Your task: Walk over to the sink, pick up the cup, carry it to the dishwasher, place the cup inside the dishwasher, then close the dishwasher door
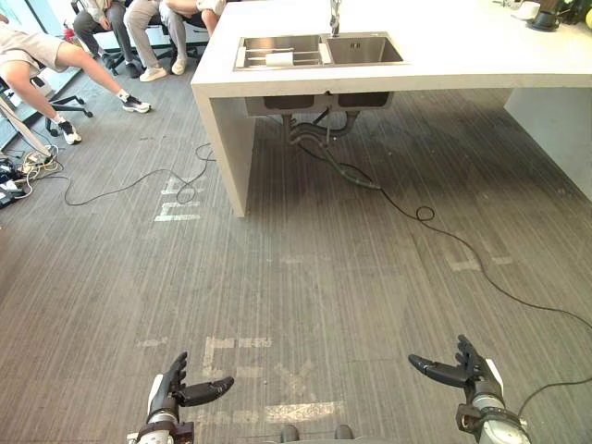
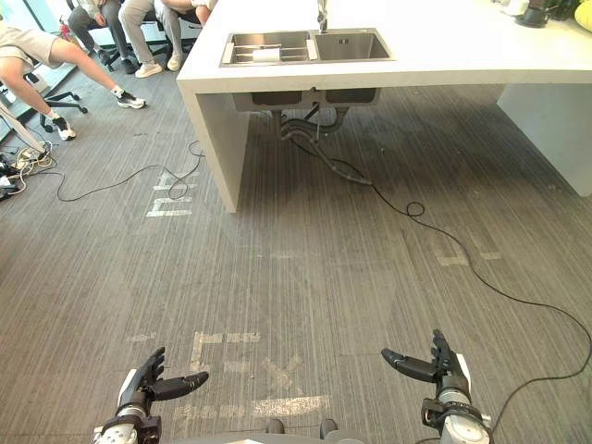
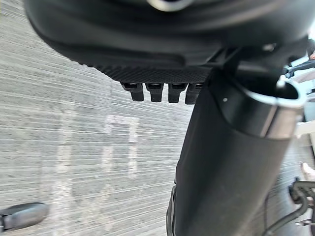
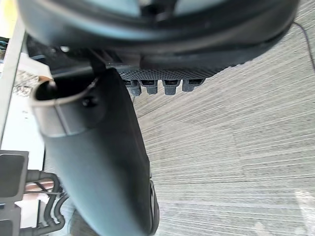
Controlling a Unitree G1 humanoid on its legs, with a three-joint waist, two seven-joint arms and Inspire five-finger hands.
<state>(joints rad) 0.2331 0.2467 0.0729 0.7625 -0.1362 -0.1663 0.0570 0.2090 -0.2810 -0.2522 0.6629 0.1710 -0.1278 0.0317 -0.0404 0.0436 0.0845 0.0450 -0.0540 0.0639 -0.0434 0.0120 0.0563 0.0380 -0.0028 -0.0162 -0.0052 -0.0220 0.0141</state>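
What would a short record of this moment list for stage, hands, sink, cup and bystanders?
stage: standing back from the counter, cup not yet picked up
left robot hand: open, held low, empty
right robot hand: open, held low, empty
sink: two basins near the counter's left end
cup: white item in the left basin, probably it
people: seated, far left

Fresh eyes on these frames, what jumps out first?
The white counter with its steel double sink stands far ahead across the grey floor, with a white cup in the sink's left basin. The left hand and right hand hang low and open near the robot, holding nothing. Seated people line the far left.
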